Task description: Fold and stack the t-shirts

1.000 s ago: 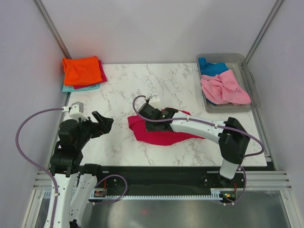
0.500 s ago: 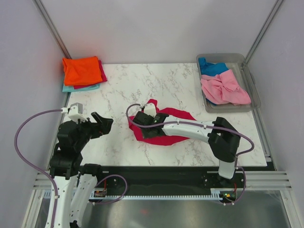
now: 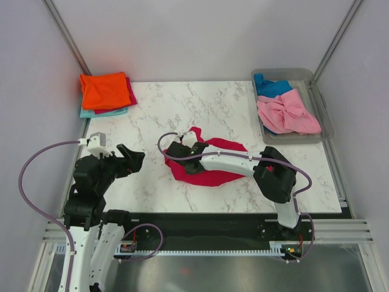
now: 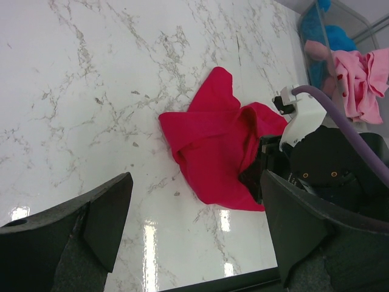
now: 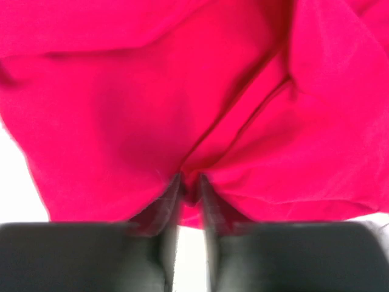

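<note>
My left gripper (image 3: pixel 132 157) hangs spread wide over the bench's (image 3: pixel 182 103) near-left part. My right gripper (image 5: pixel 188 182) pinches a fold of the one loose crimson t-shirt (image 3: pixel 208 177), crumpled mid-bench toward the near edge. I judge it light and limp, best taken at a hem or shoulder. The far-left corner holds three folded shirts: orange t-shirt (image 3: pixel 104 89), dark pink t-shirt (image 3: pixel 130 91), teal t-shirt (image 3: pixel 91 113). In the far-right tub (image 3: pixel 327 115) lie two: blue t-shirt (image 3: pixel 270 85), light pink t-shirt (image 3: pixel 289 112).

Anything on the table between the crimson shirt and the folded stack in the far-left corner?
Nothing visible. Bare marble lies between the crimson shirt and the folded stack; the left end effector sits nearer than that path.
</note>
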